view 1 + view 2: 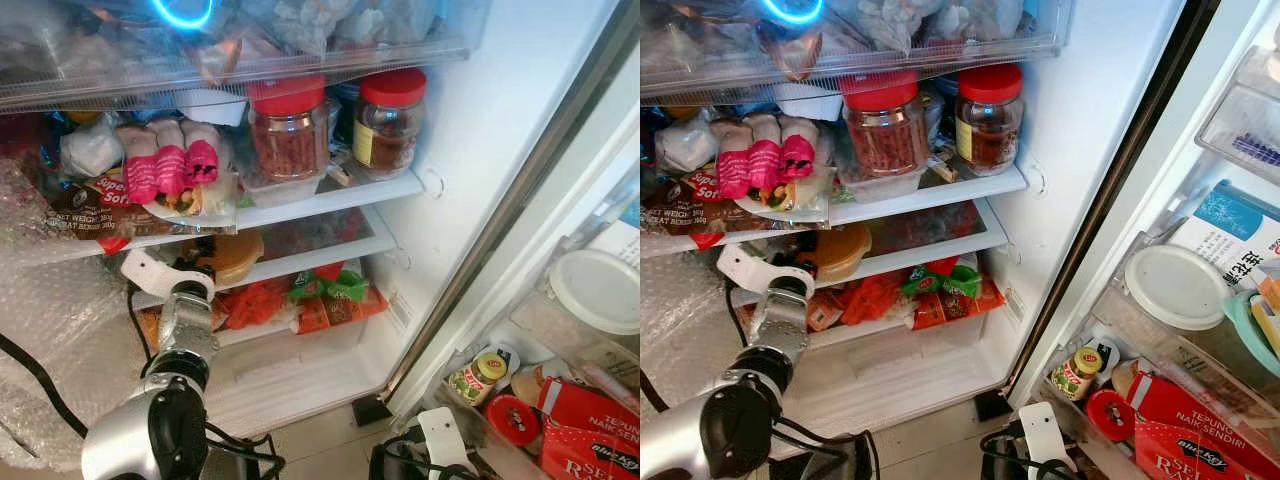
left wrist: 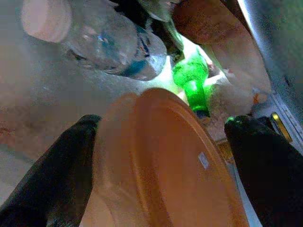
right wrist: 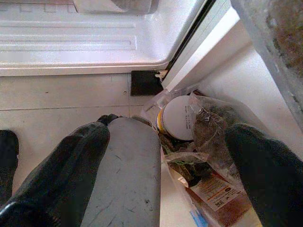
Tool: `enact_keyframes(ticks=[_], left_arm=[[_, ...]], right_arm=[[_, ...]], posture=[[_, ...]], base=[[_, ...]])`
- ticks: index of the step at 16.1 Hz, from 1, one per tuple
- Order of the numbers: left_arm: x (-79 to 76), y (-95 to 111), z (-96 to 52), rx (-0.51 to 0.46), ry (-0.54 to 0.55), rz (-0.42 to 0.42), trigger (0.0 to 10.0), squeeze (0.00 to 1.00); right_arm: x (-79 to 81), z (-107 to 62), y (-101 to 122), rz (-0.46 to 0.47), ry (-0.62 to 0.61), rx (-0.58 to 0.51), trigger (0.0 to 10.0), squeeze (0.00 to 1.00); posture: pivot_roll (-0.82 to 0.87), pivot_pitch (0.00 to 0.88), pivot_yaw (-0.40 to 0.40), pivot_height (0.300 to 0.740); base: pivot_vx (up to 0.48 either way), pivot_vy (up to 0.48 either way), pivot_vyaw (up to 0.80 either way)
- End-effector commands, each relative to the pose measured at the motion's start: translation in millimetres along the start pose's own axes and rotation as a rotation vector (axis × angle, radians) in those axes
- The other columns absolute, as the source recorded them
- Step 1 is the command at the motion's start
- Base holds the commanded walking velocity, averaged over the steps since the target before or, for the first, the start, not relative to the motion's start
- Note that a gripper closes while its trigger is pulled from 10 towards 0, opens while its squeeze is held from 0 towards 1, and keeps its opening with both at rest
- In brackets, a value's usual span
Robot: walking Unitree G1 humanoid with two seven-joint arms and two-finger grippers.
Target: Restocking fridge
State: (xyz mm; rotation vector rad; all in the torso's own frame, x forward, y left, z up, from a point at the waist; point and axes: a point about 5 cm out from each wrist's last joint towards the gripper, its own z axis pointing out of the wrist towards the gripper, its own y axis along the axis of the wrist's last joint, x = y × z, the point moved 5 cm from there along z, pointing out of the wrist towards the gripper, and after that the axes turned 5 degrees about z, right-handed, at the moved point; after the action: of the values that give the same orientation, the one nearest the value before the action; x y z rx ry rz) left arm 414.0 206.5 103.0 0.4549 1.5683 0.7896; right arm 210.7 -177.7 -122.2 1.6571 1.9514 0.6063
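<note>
Left gripper [image 2: 161, 165]: reaches into the open white fridge [image 1: 470, 170] at the second shelf; its two black fingers stand wide apart on both sides of the round orange plastic container [image 1: 232, 256], close against it.
Orange container: lies on the white middle shelf [image 1: 330, 252], under the shelf that carries two glass jars with red lids [image 1: 288, 128].
Behind the container: a clear plastic bottle [image 2: 106, 40] and a green bottle [image 2: 193, 80], seen from the left wrist.
Right gripper [image 3: 165, 175]: hangs low near the floor by the fridge door; fingers spread apart, holding nothing.
Door rack [image 1: 1200, 400]: a small yellow-lid jar [image 1: 1077, 372] and red packets [image 1: 1200, 425].
</note>
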Motion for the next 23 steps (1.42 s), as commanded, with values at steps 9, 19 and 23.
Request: enact_keyframes(ticks=[9, 19, 23], left_arm=[[-27.6, -3.3, -8.6, -0.034, -0.186, 0.253, 10.0, 0.00], [0.9, 7.0, -6.8, -0.049, -0.037, 0.001, 10.0, 0.00], [-1.9, 10.7, -6.6, -0.064, -0.060, -0.049, 10.0, 0.00]], right_arm=[[5.3, -9.8, -45.1, -0.016, 0.003, 0.156, 10.0, 0.00], [-6.0, -12.1, -49.3, -0.015, -0.006, 0.164, 10.0, 0.00], [-2.4, -12.1, -50.3, -0.017, -0.004, 0.168, 10.0, 0.00]], posture=[[-0.14, 0.064, -0.037, 0.624], [-0.14, 0.071, -0.041, 0.624], [-0.14, 0.073, -0.043, 0.624]], base=[[0.000, 0.000, 0.00], [0.000, 0.000, 0.00], [0.000, 0.000, 0.00]])
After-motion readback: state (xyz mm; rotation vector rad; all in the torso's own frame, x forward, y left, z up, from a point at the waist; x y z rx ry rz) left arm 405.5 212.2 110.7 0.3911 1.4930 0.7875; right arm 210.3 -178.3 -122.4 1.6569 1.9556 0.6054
